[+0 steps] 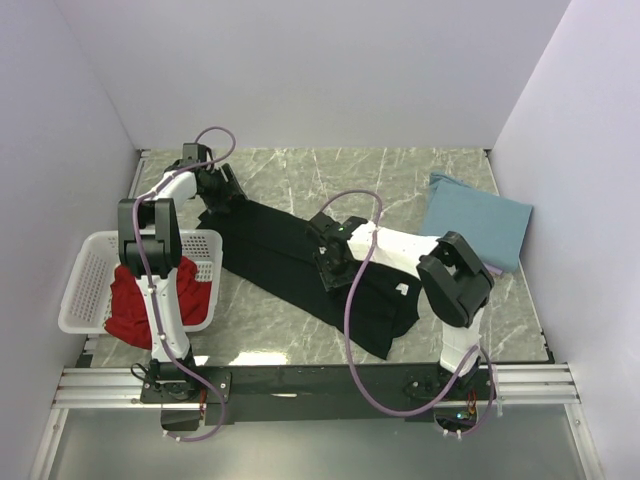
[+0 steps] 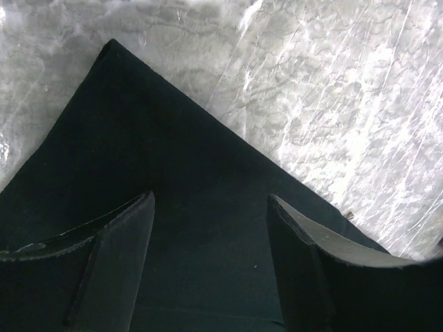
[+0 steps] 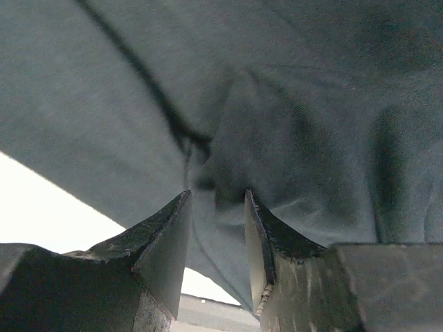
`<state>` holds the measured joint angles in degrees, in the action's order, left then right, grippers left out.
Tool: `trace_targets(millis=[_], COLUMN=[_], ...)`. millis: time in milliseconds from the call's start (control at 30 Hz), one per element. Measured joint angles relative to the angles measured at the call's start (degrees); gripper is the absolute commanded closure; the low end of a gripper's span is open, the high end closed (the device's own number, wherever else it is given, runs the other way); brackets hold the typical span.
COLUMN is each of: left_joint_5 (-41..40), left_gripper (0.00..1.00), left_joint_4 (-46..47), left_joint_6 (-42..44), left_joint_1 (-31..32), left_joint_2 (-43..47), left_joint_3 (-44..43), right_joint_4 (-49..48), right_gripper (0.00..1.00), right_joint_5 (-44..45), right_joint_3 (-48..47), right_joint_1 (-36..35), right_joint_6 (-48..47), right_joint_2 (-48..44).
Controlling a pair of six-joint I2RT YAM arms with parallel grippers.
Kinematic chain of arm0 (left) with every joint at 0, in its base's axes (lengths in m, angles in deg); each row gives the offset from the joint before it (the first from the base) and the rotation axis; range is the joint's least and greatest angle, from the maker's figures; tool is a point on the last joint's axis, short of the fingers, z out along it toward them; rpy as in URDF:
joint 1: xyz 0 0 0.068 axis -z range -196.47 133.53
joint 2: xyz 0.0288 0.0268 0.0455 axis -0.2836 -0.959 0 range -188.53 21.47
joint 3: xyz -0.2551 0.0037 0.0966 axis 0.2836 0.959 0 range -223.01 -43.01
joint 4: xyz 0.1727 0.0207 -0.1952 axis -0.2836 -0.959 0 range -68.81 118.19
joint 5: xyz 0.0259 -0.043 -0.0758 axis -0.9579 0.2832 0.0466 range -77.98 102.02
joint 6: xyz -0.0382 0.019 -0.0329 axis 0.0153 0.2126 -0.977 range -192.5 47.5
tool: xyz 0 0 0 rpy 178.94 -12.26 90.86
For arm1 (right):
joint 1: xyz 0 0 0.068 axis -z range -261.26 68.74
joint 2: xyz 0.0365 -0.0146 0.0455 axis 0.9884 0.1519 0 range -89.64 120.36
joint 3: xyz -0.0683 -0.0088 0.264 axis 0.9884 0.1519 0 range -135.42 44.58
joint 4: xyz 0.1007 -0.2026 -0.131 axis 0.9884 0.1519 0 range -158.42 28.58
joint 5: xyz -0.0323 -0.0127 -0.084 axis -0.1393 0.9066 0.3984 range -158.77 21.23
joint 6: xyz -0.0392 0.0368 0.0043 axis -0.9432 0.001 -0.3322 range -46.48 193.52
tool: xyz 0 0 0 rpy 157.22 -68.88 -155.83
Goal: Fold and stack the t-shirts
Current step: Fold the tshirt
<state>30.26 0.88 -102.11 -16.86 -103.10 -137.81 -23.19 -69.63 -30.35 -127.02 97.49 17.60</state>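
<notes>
The black t-shirt [image 1: 275, 245] lies spread diagonally across the marble table, with its small white square mark [image 1: 402, 289] near the front right. My left gripper [image 1: 228, 200] is open over the shirt's far left corner; in the left wrist view [image 2: 210, 196] its jaws stand wide apart above the black cloth [image 2: 152, 138]. My right gripper [image 1: 330, 262] is at the shirt's middle and is part open over a raised fold of the cloth [image 3: 311, 104], as the right wrist view [image 3: 217, 194] shows. The red t-shirt [image 1: 125, 305] lies in the basket. The dusty-blue t-shirt [image 1: 478, 222] lies folded at the back right.
A white latticed basket [image 1: 85, 270] stands at the left edge beside my left arm. Purple cables loop over both arms. White walls close in the table at the back and both sides. Bare marble [image 1: 350, 175] shows behind the black shirt.
</notes>
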Motion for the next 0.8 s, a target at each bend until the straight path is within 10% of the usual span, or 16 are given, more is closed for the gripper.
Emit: trace_targets(millis=[367, 600, 800], left_joint_5=[0.9, 0.9, 1.0], left_gripper=[0.29, 0.29, 0.3], left_joint_4=[0.0, 0.0, 0.0], left_joint_6=[0.1, 0.5, 0.5], left_joint_1=[0.0, 0.0, -0.3], left_joint_2=[-0.2, -0.2, -0.2], left_joint_3=[0.0, 0.0, 0.0], right_joint_4=[1.3, 5.4, 7.8], right_gripper=[0.84, 0.85, 0.66], right_joint_5=[5.0, 2.6, -4.3], right_joint_3=[-0.4, -3.1, -3.6], right_joint_1=[0.0, 0.4, 2.8], right_joint_6=[2.1, 1.9, 1.1], right_joint_2=[2.7, 0.3, -5.5])
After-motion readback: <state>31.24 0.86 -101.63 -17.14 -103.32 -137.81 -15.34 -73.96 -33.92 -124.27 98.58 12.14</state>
